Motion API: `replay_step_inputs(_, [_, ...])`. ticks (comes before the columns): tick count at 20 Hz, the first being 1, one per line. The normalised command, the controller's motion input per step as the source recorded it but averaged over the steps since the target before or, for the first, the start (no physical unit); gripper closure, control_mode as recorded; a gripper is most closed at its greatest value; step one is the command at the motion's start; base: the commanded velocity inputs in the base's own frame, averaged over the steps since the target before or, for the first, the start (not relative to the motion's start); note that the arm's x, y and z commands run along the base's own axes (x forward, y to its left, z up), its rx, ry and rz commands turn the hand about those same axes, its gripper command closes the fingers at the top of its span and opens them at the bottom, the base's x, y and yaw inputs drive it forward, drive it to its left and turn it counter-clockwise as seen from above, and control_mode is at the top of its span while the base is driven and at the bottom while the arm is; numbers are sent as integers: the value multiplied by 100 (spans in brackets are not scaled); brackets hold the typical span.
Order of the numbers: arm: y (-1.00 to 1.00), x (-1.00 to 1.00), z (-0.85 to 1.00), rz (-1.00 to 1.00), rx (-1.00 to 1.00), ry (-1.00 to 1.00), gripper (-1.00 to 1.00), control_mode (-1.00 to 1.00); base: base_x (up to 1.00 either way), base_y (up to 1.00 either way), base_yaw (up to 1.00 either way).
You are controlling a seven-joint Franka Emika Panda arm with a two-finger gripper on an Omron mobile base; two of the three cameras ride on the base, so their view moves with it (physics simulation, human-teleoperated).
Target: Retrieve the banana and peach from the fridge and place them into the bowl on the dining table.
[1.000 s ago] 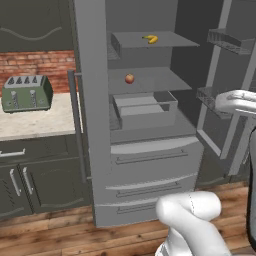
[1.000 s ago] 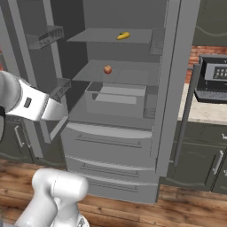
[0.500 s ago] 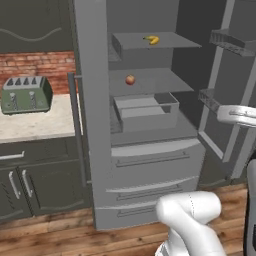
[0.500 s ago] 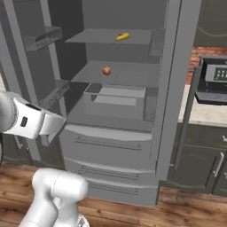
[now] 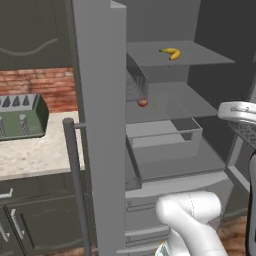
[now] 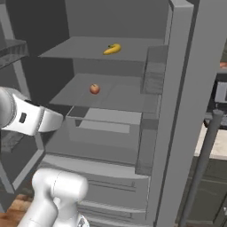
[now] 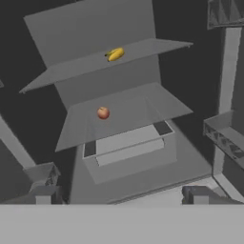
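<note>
The fridge [image 5: 100,100] stands open in front of me. A small curved yellow banana [image 5: 170,53] [image 6: 112,48] [image 7: 115,54] lies on its top shelf. On the shelf below rests the round orange-red peach [image 5: 142,102] [image 6: 94,88] [image 7: 103,112], toward the left. My gripper [image 7: 123,195] is open, with nothing between its fingertips [image 7: 45,194], and it faces the fridge interior from some way off, at about the height of the top shelf. My white arm [image 6: 26,117] reaches in from the side. The bowl and the dining table are out of view.
A clear bin [image 5: 160,145] sits under the peach's shelf, with grey drawers [image 6: 111,190] lower down. The open doors carry wire racks [image 7: 226,138] and long bar handles [image 5: 75,185] [image 6: 201,168]. A toaster [image 5: 20,117] stands on the counter to the left.
The whole picture has shifted and grown: the base has driven closer to the fridge. My arm has swung lower toward the opening. Banana and peach lie where they were.
</note>
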Motion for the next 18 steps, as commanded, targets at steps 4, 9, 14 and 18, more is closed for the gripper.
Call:
replay_step_inputs(4, [0, 0, 0, 0, 0, 0, -100, 100, 100, -33, 2])
replay_step_inputs(9, [-13, 40, 15, 3, 0, 11, -100, -100, 60, -24, 4])
replay_step_inputs(14, [-14, 100, 31, 6, 0, 24, -100, -100, 0, 0, 0])
replay_step_inputs(18, [0, 95, 14, 4, -1, 8, -100, -100, 0, 0, 0])
